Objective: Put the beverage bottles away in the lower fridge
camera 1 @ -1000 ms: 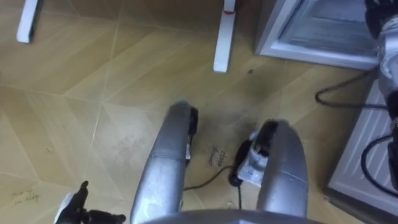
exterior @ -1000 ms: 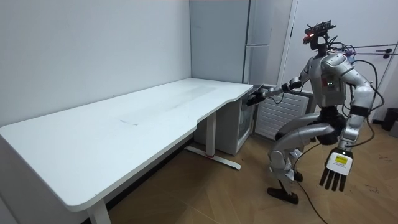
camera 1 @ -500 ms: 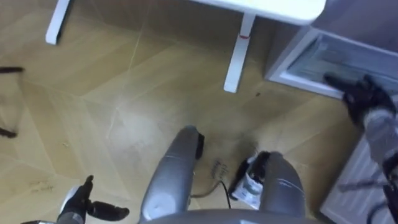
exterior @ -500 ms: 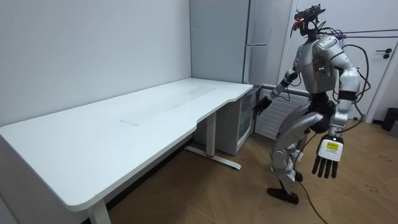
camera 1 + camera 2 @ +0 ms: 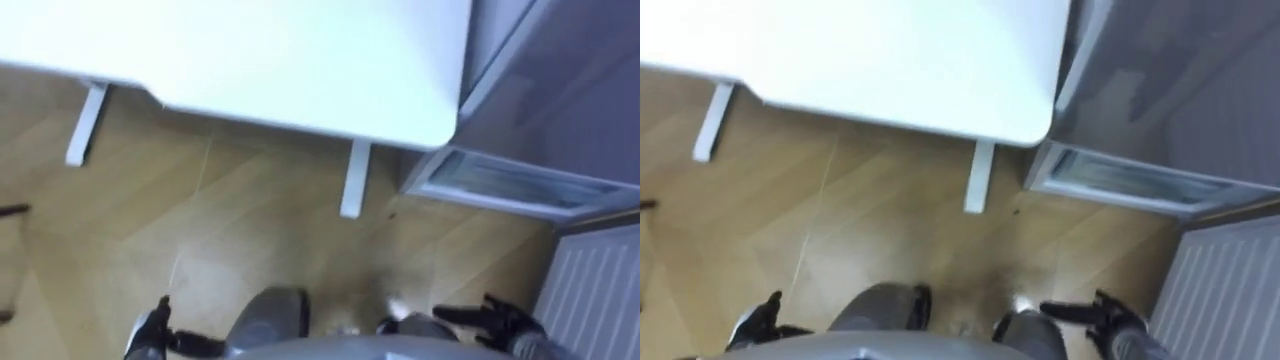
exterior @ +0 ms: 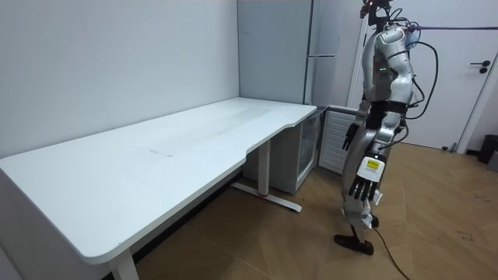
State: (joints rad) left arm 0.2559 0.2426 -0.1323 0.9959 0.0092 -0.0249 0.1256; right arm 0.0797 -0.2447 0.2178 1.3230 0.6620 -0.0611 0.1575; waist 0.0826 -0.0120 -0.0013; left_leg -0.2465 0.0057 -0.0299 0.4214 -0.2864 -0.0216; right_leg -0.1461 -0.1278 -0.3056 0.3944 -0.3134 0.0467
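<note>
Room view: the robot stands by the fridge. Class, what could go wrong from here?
The open fridge door stands close beside the robot's right hand; a turn or step could knock it. Both that hand and the left hand hang open with no drink, so the lower fridge may sit open, warming, while it fetches one.

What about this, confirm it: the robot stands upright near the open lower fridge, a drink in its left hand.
Wrong on the drink: the left hand hangs open and empty, as the room view shows. It does stand upright near the open lower fridge.
</note>
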